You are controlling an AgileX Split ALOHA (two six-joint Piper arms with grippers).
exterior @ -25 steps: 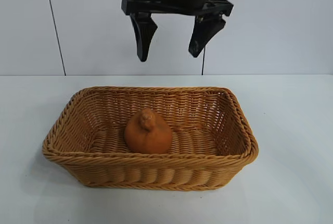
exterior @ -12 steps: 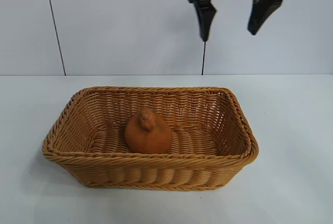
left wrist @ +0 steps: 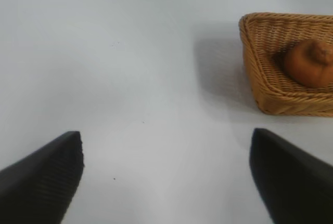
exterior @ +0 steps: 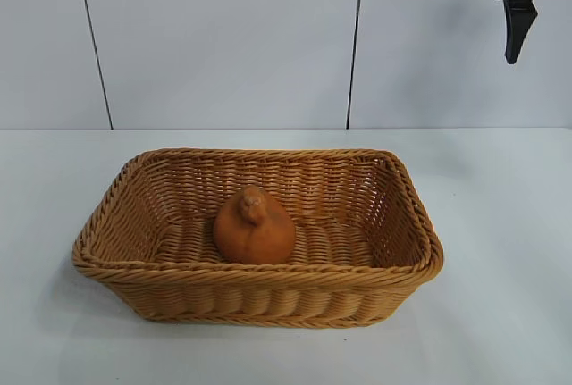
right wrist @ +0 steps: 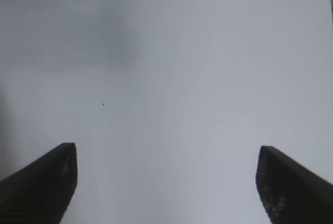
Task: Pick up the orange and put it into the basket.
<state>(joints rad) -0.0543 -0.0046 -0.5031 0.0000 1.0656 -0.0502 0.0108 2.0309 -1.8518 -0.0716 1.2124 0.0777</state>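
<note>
From where I sit, the left side of the white table [exterior: 500, 251] is bare tabletop all the way from its near edge back to the panelled wall [exterior: 223, 46], and the left gripper [left wrist: 166, 174] is out of frame, its wrist view showing two dark fingers [left wrist: 44, 174] spread wide apart with nothing between them. In its wrist view I see broad free surface ahead of it, and the basket's corner sits well off to one side, so that arm has open room on every side I can see. Moving across, the one basket [exterior: 259, 278] sits in the middle of the table, long side toward me, its braided rim unbroken all round and its walls sloping inward to the floor. The one orange [exterior: 255, 227] rests inside it, upright on the woven floor, knob on top, slightly left of the basket's centre and nearer the front wall than the back; there is free floor to both sides of it. To the right of the basket the table is open out to the frame edge. High at the upper right corner I see one finger of the right gripper [exterior: 517, 19], well above the table and clear of the basket's right rim. Its wrist view shows both fingers [right wrist: 41, 182] held wide apart over plain tabletop, gripping nothing.
</note>
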